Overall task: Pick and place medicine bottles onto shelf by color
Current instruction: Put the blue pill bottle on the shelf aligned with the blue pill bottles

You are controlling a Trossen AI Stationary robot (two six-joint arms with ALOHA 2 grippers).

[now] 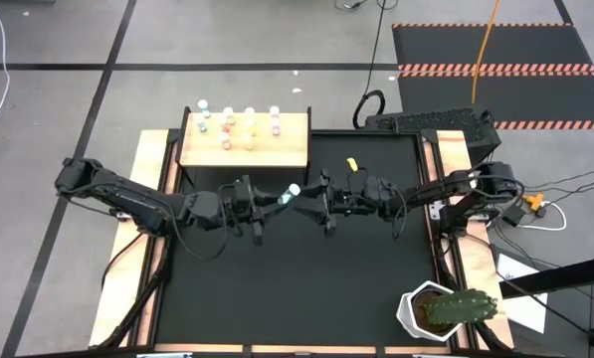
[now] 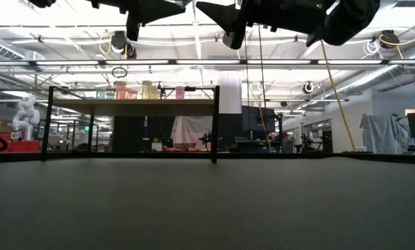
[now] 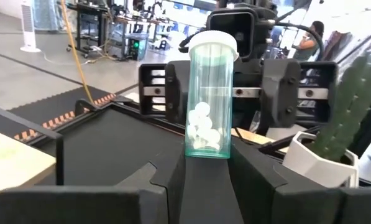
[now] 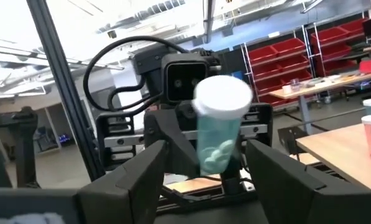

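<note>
While both arms meet over the middle of the mat (image 1: 306, 278), in front of the shelf (image 1: 245, 142), a teal bottle (image 1: 292, 191) hangs in the air between the two grippers. The left gripper (image 1: 280, 197) has its jaws clamped on the bottle's lower end; in the left wrist view the bottle (image 3: 209, 99) stands up from between the dark fingers (image 3: 166, 180), white cap away from the wrist, white pills piled at its base. The right gripper (image 1: 307, 202) faces it from the other side, and its jaws stand apart, one on each side of the bottle. In the right wrist view the bottle (image 4: 219, 127) sits in the gap between the right fingers (image 4: 132, 177), cap toward the camera, and no finger can be seen touching it. I cannot tell from the high view whether the right fingertips reach past the cap.

On the shelf, beyond the grippers, small bottles stand in rows: bluish ones (image 1: 203, 115) at the left end, pink ones next, then yellowish ones, and more pink ones (image 1: 274, 121) toward the right. In the low view the shelf (image 2: 134, 105) shows level on dark legs with the bottles (image 2: 149, 89) on top, and both arms cross the picture's upper edge. A small yellow thing (image 1: 352, 164) lies on the mat right of the shelf. A cactus (image 1: 446, 308) in a white pot stands at the mat's near right corner, far from the shelf.
</note>
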